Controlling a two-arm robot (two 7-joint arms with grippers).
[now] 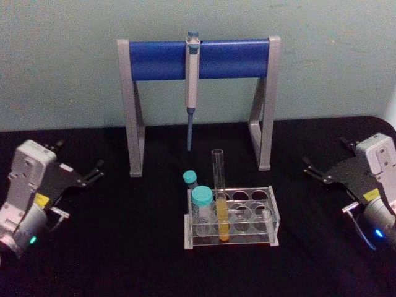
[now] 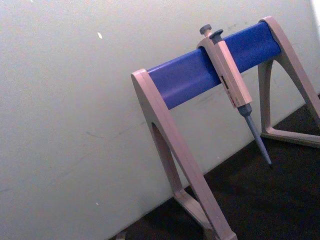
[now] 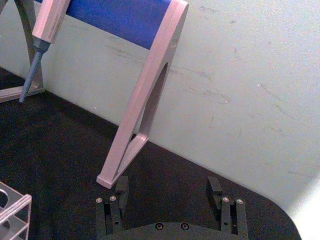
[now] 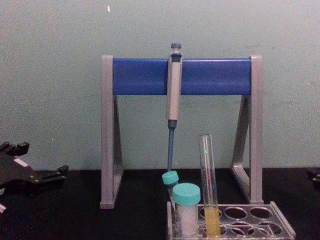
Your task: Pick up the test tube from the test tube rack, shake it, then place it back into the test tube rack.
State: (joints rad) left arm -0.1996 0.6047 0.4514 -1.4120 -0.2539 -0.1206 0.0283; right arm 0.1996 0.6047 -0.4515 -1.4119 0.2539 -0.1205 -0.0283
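**Head view.** The test tube (image 1: 218, 185) is thin clear glass with a rounded bottom and yellow liquid in its lower part. It stands upright in a hole toward the left end of the test tube rack (image 1: 273, 216), a low clear plastic block with round holes, on the black table (image 1: 124, 260). Two teal-capped vials (image 1: 201, 199) stand just beside it in the rack. Behind the rack, a grey-legged stand (image 1: 131, 124) with a glossy blue crossbar carries a grey-and-blue pipette (image 1: 192, 68), hung tip down. The left gripper (image 1: 83, 189) lies well to the left of the rack and the right gripper (image 1: 326, 185) well to the right, neither touching anything. Each grey housing bears a small yellow sticker (image 1: 41, 199) whose writing is too small to read. The left jaws look spread wide, though the angle is poor.

**Left wrist view.** The stand (image 2: 170, 145) and the pipette (image 2: 227, 70) show against a pale, scuffed wall (image 2: 75, 100). A narrow label runs along the pipette's body, but its print is illegible.

**Right wrist view.** The right gripper (image 3: 169, 192) has black jaws set wide apart with nothing between them. A corner of the rack (image 3: 15, 207) and one stand leg (image 3: 145, 100) are nearby.

**Chest view.** From the side, the test tube (image 4: 207, 170) rises well above the vial caps (image 4: 186, 194), and its liquid sits at rack (image 4: 280, 220) height. The left gripper (image 4: 44, 159) is at the left edge.
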